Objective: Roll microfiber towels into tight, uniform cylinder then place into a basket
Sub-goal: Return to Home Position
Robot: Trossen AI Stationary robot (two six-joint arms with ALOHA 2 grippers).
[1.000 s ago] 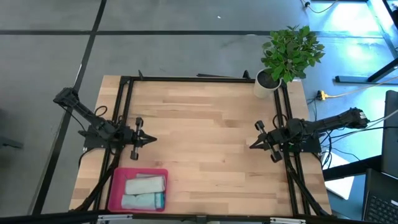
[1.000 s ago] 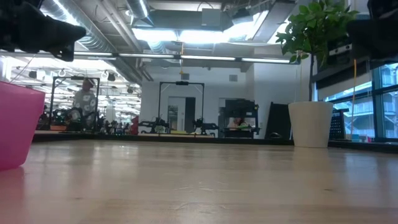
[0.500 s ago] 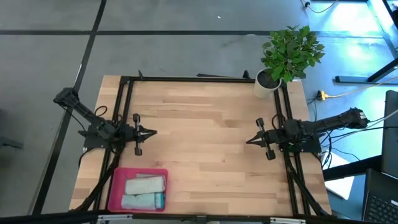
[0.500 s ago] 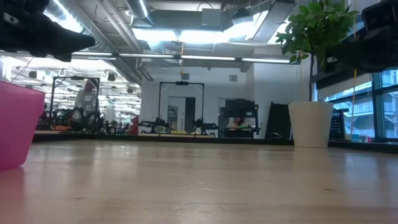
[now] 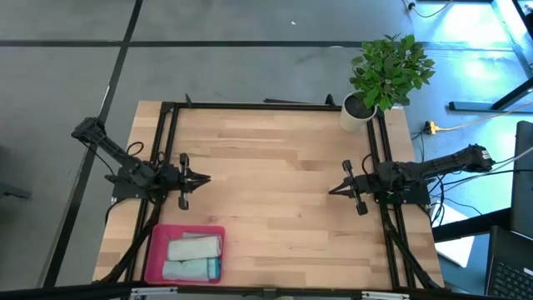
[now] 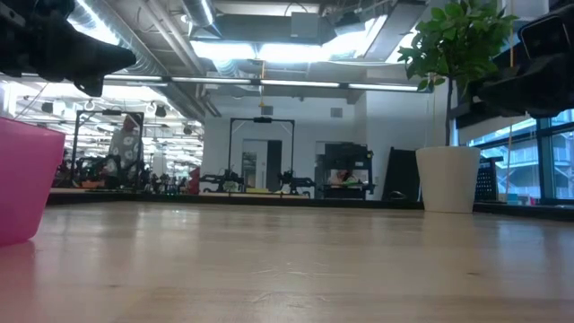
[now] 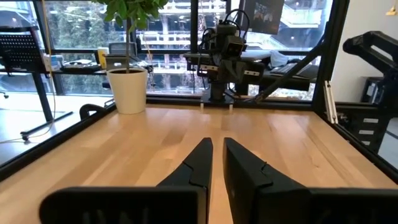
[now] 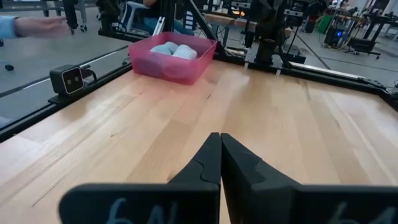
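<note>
The basket (image 5: 153, 254), a shallow pink-red tray, stands at the table's near left corner; it also shows in the right wrist view (image 8: 186, 65) and at the low view's left edge (image 6: 22, 179). Two rolled microfiber towels lie side by side in it, the light grey one (image 5: 196, 247) behind the pale blue one (image 5: 191, 269). My left gripper (image 5: 206, 177) hovers at the table's left side, above and beyond the basket. Its fingers (image 7: 217, 144) are shut but for a thin slit. My right gripper (image 5: 331, 190) hovers at the right side, shut (image 8: 220, 137) and bare. Both point level across the table at each other.
A white pot (image 5: 356, 112) with a green plant stands at the far right corner. A black frame (image 5: 250, 105) runs along the table's far and side edges. Bare wood lies between the two grippers. A person's hand (image 8: 37, 25) shows beyond the table in the right wrist view.
Both grippers have kept their places and turned at the wrist. Their tips have swung a little toward the far edge, so that they now point straight at each other. The right gripper has also tipped slightly downward. The towels and the basket have not moved.
</note>
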